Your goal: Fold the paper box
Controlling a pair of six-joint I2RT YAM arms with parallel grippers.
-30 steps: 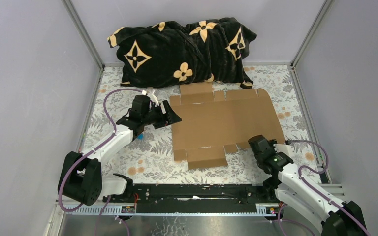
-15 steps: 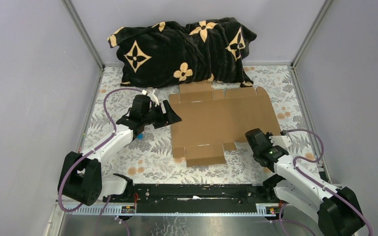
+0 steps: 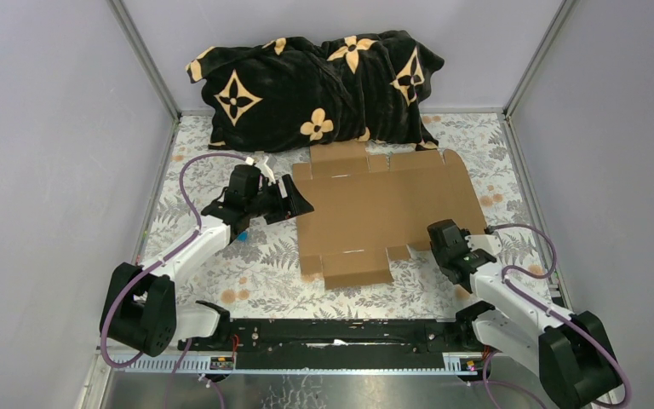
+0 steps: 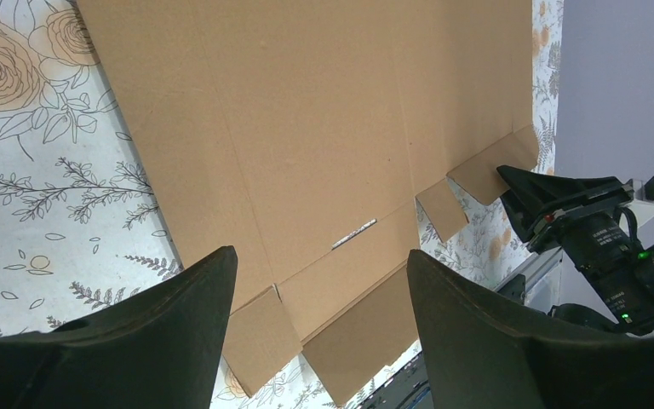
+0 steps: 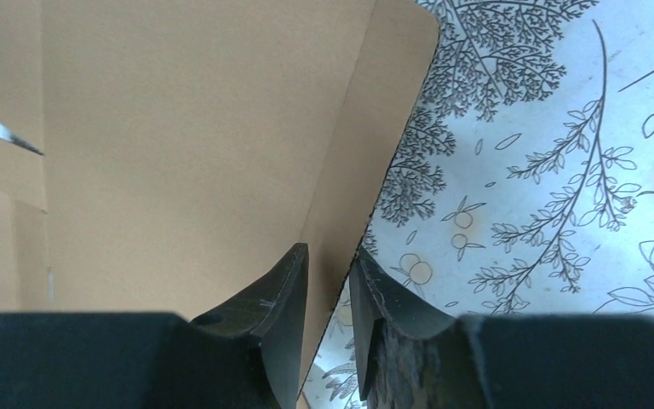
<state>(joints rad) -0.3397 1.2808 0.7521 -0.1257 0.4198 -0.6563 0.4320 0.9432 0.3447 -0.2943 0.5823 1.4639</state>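
Your left hand spread wide at the left edge of the paper box, your right hand pinching its right flap; sheet flat on the table

One paper box is lying on the one bench, a single flat sheet. Two arms are reaching over it: left arm, right arm. Each is showing two fingers, four in all. Dark flower-print cushions are sitting at the back; one or two, cannot tell.
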